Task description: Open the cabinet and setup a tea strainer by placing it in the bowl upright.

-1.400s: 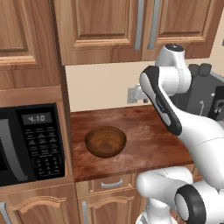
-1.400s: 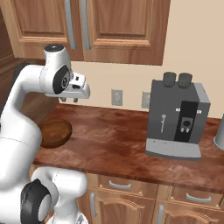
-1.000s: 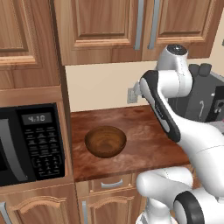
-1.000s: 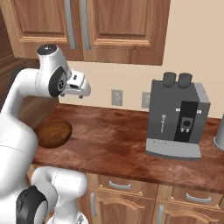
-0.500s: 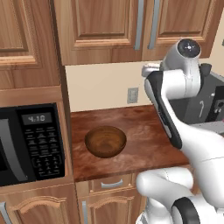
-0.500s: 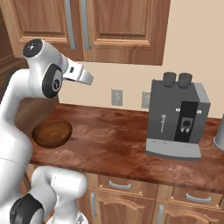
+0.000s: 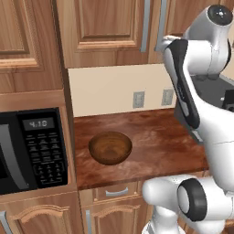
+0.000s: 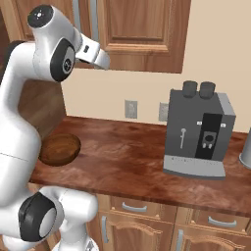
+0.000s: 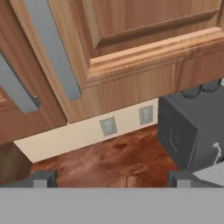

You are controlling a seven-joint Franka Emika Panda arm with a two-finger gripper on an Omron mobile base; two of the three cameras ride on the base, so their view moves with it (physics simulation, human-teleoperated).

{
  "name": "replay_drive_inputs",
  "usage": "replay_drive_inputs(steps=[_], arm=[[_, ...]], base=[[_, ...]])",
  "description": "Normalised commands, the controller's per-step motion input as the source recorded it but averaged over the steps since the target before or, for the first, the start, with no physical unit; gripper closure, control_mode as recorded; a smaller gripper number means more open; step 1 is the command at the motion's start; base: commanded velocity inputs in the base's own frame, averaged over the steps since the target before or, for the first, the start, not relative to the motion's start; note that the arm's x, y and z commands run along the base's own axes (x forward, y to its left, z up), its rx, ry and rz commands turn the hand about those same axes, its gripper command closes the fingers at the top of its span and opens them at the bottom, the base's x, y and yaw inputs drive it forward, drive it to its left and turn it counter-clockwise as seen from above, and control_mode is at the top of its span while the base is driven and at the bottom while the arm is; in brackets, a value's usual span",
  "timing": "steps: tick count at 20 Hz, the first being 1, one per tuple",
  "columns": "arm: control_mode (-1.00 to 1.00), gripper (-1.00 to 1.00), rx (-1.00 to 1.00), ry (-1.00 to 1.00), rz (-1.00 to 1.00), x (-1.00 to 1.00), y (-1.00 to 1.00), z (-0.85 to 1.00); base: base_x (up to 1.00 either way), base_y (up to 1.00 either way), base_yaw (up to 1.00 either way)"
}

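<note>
The cabinet (image 7: 107,32) hangs over the counter with both doors shut, its two grey bar handles (image 9: 52,48) side by side at the middle. My gripper (image 8: 103,61) is raised just below and in front of the doors' lower edge, near the handles' bottom ends. It is open with nothing between its fingertips (image 9: 41,178). In the left base view the gripper (image 7: 160,44) peeks out from behind the upper arm. The dark wooden bowl (image 7: 110,147) sits empty on the counter, well below the hand; the right base view shows the bowl (image 8: 60,148) at the left. The tea strainer is hidden.
A black microwave (image 7: 29,151) is built into the tall cabinet left of the counter. A grey coffee machine (image 8: 198,135) stands at the right. Two wall outlets (image 8: 130,109) sit on the backsplash. The wooden counter (image 8: 122,157) has bare room between bowl and machine.
The arm has swung upward, lifting the hand from outlet height to the bottom edge of the cabinet doors. The bowl has not moved.
</note>
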Motion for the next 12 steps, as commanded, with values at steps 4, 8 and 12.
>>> replay_drive_inputs(steps=[4, 8, 12], arm=[[-1.0, -1.0, 0.04, -0.01, 0.13, 0.25, 0.0, 0.67], [-1.0, -1.0, -0.01, 0.02, 0.07, 0.47, 0.0, 0.17], [-1.0, -1.0, -0.03, 0.0, 0.0, 0.21, 0.01, 0.0]], base=[[0.0, 0.0, 0.0], [0.0, 0.0, 0.0], [0.0, 0.0, 0.0]])
